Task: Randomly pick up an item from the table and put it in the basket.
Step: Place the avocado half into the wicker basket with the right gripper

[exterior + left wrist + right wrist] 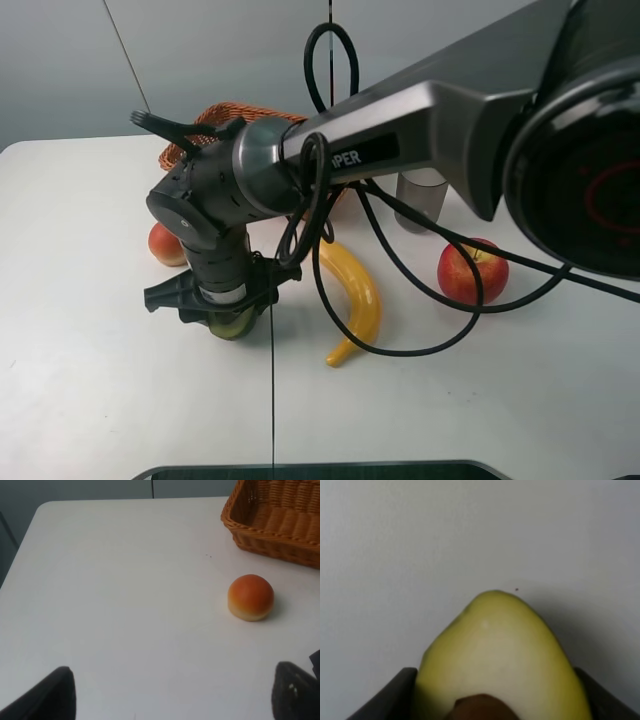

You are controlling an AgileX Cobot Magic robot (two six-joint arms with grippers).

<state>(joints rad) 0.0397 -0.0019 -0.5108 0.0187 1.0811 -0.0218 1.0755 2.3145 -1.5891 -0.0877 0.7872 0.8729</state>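
Note:
The avocado half (232,324) lies on the white table (90,350), left of centre, under my right gripper (225,305). In the right wrist view its pale flesh and brown pit (495,655) fill the gap between the dark fingers (385,695), which press on both its sides at table level. The right arm reaches across the middle to the left. The wicker basket (250,112) stands at the back, mostly hidden by the arm; its corner also shows in the left wrist view (270,535). My left gripper (172,700) is open and empty above bare table.
A peach (165,245) (250,597) sits just left of the right gripper, in front of the basket. A yellow banana (360,290) lies right of the avocado, a red apple (470,272) further right, and a grey cup (420,200) behind them. Cables hang from the right arm.

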